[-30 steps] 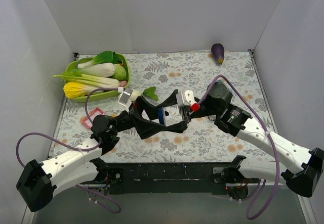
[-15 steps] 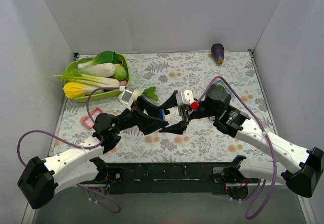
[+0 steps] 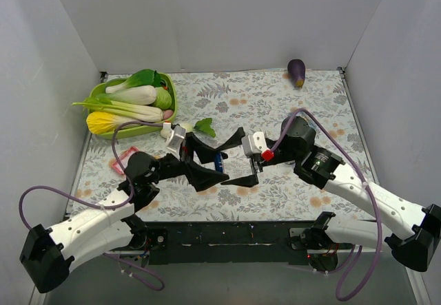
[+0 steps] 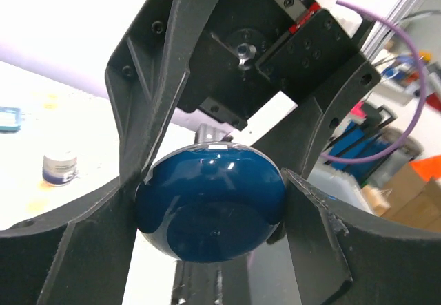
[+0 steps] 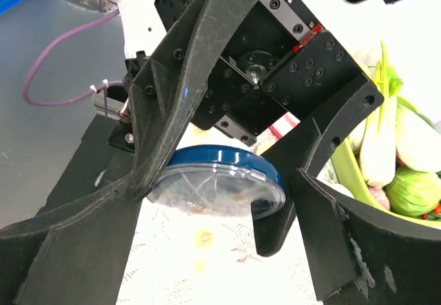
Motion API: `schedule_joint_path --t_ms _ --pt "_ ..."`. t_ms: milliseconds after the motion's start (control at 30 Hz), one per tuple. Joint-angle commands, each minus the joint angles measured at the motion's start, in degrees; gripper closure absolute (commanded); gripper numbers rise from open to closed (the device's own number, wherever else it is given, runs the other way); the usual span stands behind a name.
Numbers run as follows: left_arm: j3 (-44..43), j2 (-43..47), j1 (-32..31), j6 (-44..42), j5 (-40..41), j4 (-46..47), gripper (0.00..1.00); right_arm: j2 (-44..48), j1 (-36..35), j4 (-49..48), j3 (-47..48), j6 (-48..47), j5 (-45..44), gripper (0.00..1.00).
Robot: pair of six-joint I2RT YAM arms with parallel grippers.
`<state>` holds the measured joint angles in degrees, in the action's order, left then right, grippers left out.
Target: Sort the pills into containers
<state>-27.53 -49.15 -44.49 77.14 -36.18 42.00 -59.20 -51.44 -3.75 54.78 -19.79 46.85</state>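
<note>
A round blue pill case with a clear lid (image 3: 218, 160) hangs above the middle of the table. My left gripper (image 3: 213, 163) is shut on it. The left wrist view shows the case's glossy blue underside (image 4: 210, 205) clamped between my left fingers (image 4: 313, 229). The right wrist view shows its clear lid (image 5: 217, 186), tilted. My right gripper (image 3: 239, 158) faces it, wide open, with one finger on each side of the case. Its left finger (image 5: 162, 146) is at the case's edge and the other stands apart. A pink tray (image 3: 122, 160) lies at the left.
A big green basket (image 3: 103, 88) of leafy vegetables sits at the back left, also in the right wrist view (image 5: 344, 171). A white item with a green leaf (image 3: 204, 126) lies next to it. A purple eggplant (image 3: 296, 72) sits at the back right.
My right gripper's jaws have spread wide around the blue case. My left gripper has closed on the case and has shifted a little.
</note>
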Motion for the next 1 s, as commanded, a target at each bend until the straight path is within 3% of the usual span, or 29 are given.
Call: schedule_joint_path --t_ms 0,133,233,467,700,967 --pt "-4.55 5.46 -0.33 -20.78 -1.52 -15.61 0.68 3.47 0.2 3.66 3.14 -5.78 1.32 0.05" --pt "-4.64 8.62 -0.33 -29.58 -1.26 -23.08 0.68 6.72 0.29 8.23 3.14 -7.02 -0.44 0.03" --pt "-4.55 10.29 -0.33 -33.28 -1.26 -25.38 0.69 9.45 0.29 8.59 2.0 -2.55 -5.26 0.02" --pt "-4.9 12.23 -0.33 -40.58 -0.73 -28.55 0.69 11.57 0.37 6.21 -0.38 33.46 -19.42 0.02" --pt "-6.66 10.39 -0.33 -42.52 -0.99 -28.64 0.7 7.7 2.31 0.78 -3.54 63.07 -15.83 0.02" --pt "-7.45 8.81 -0.33 -41.11 -2.4 -25.92 0.71 4.71 2.49 -8.98 -7.59 77.78 -11.52 0.02"
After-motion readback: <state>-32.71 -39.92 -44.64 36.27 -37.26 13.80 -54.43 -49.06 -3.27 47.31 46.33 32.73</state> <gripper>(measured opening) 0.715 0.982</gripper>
